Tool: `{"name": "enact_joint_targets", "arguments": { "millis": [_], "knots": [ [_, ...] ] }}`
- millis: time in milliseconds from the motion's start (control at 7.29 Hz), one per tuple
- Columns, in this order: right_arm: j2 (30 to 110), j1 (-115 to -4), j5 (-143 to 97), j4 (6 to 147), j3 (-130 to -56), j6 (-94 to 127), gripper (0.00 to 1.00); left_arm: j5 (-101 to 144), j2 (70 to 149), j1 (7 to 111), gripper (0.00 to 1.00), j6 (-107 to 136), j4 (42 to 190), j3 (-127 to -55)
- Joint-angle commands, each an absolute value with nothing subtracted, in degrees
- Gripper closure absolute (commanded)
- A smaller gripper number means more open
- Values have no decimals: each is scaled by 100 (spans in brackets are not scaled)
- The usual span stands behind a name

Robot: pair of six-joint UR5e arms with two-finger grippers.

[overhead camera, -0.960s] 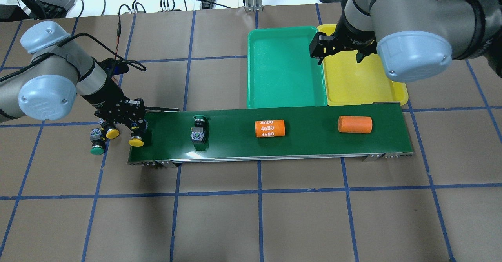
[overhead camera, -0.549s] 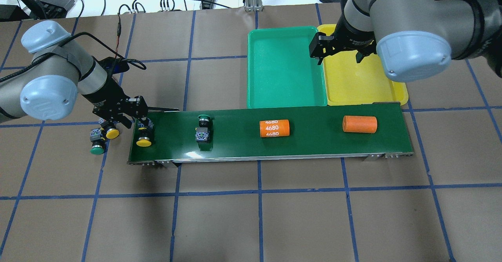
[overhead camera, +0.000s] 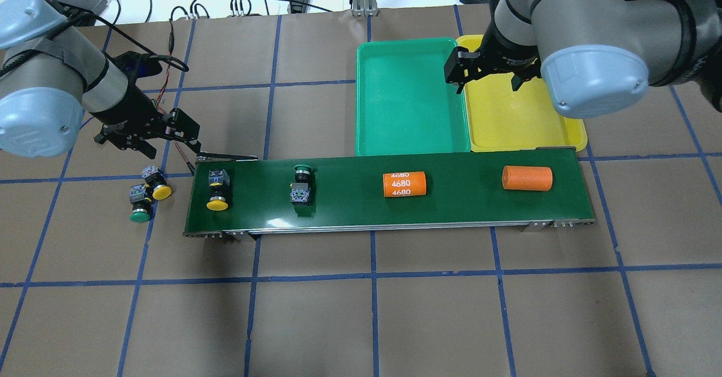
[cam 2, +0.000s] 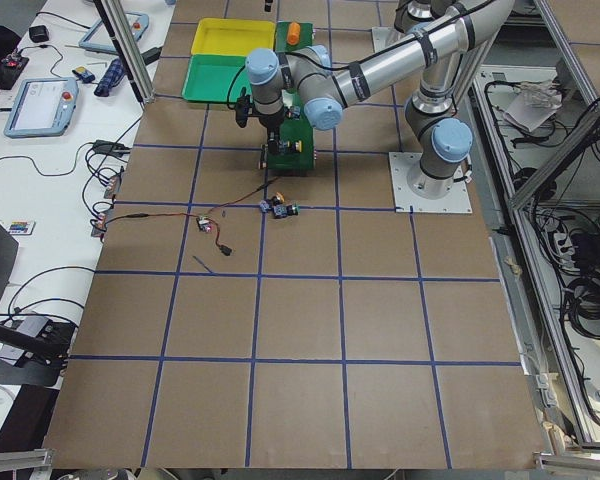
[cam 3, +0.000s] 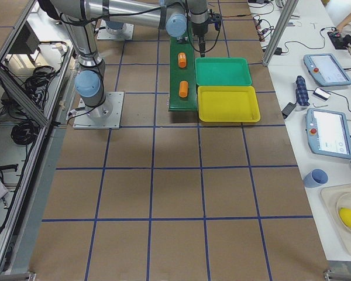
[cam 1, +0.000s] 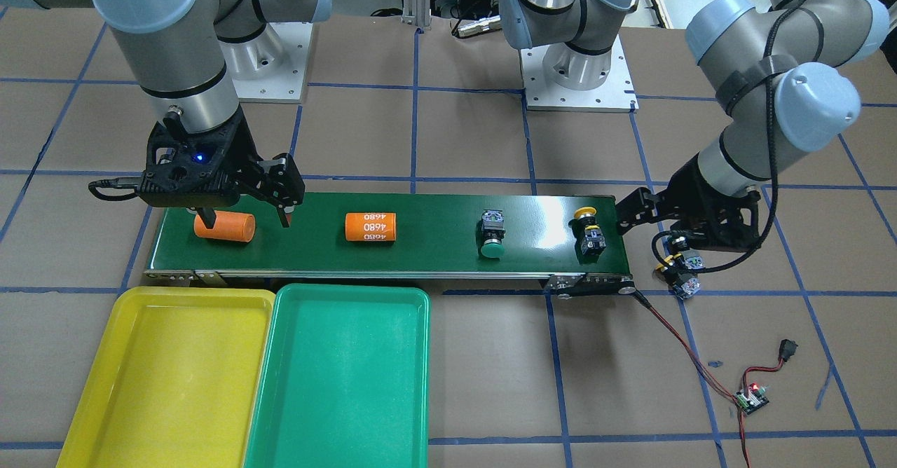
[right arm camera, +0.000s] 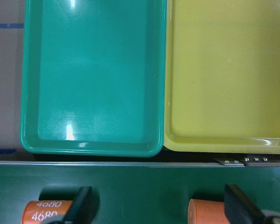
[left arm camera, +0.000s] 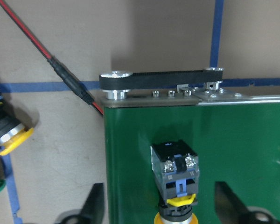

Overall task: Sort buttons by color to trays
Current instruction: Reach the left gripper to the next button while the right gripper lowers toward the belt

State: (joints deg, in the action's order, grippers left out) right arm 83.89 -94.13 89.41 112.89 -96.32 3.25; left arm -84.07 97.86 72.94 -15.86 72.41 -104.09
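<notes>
Buttons (overhead camera: pixel 145 192): past the broad brown paper (overhead camera: pixel 361 320), two lie touching just off the belt's (overhead camera: pixel 451 205) end. On the smooth belt, a yellow button (overhead camera: pixel 217 192) sits near that edge and a green button (overhead camera: pixel 300 185) further along. Behind them the left gripper (overhead camera: pixel 172 145) hangs spread wide, empty. The right gripper (overhead camera: pixel 488 83) hovers over the belt's other end, likewise spread and empty. Farthest, a glossy round-cornered green tray (overhead camera: pixel 412 100) and yellow tray (overhead camera: pixel 524 123) touch.

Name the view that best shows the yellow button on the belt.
Overhead exterior: the yellow button shows whole, cap and body. Left wrist is closer but crops its cap; front-facing shows it too; side views are too distant.
</notes>
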Motion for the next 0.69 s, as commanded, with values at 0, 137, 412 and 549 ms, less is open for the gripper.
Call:
{"name": "enact_joint_targets", "arguments": {
  "millis": [0, 137, 412, 549],
  "knots": [
    [8394, -9465, 8921, 11276, -9659, 412, 0, -8997, 9948, 6858, 0, -1695, 7094, -10230],
    [8341, -9683, 8921, 11294, -9659, 866, 0, -9017, 10045, 6603, 0, -1923, 6753, -10352],
    [8070, -10140, 8938, 11355, -9659, 1430, 0, -9035, 10439, 6163, 0, -2303, 6435, -10546],
    [7842, -10308, 8947, 11634, -9642, 1380, 0, -9035, 10615, 5987, 0, -2311, 6277, -10721]
  ]
}}
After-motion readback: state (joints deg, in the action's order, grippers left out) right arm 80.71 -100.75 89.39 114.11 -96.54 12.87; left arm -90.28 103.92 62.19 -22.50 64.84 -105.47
